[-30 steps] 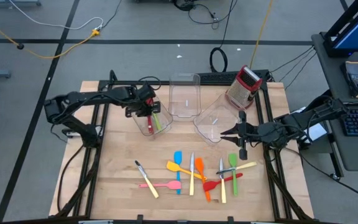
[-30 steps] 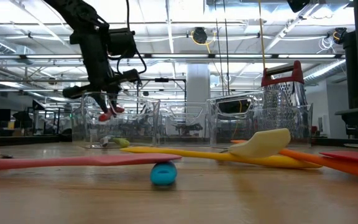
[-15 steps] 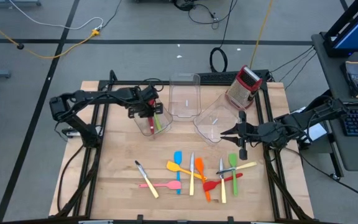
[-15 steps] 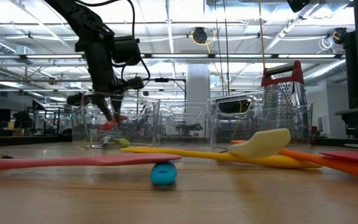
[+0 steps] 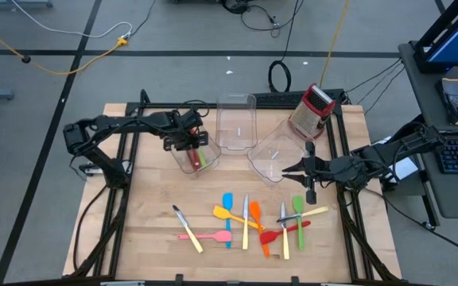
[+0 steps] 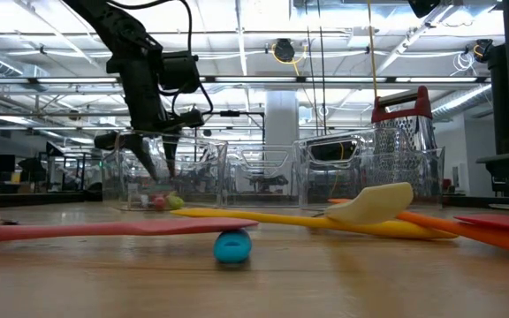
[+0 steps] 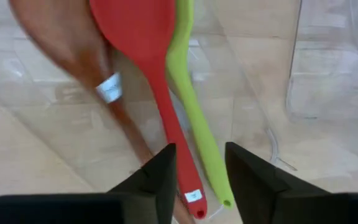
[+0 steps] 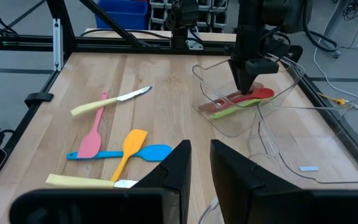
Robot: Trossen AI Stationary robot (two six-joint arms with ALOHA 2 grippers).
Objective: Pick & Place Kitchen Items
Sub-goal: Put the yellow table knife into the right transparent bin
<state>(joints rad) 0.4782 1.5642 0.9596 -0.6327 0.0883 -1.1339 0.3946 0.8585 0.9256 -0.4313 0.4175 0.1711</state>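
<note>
No text can be read; small white stickers on the brown spoon (image 7: 73, 74) and red spoon (image 7: 143, 37) are illegible

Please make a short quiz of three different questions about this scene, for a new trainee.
1. True or false: the red spoon lies inside the clear bin.
2. Which utensil lies beside it there? A) green spoon B) blue spatula C) orange spatula
3. Which gripper stands over that bin with jaws open and empty?

Key: 1 true. 2 A. 3 the left gripper; the right gripper waits by the tilted bin.
</note>
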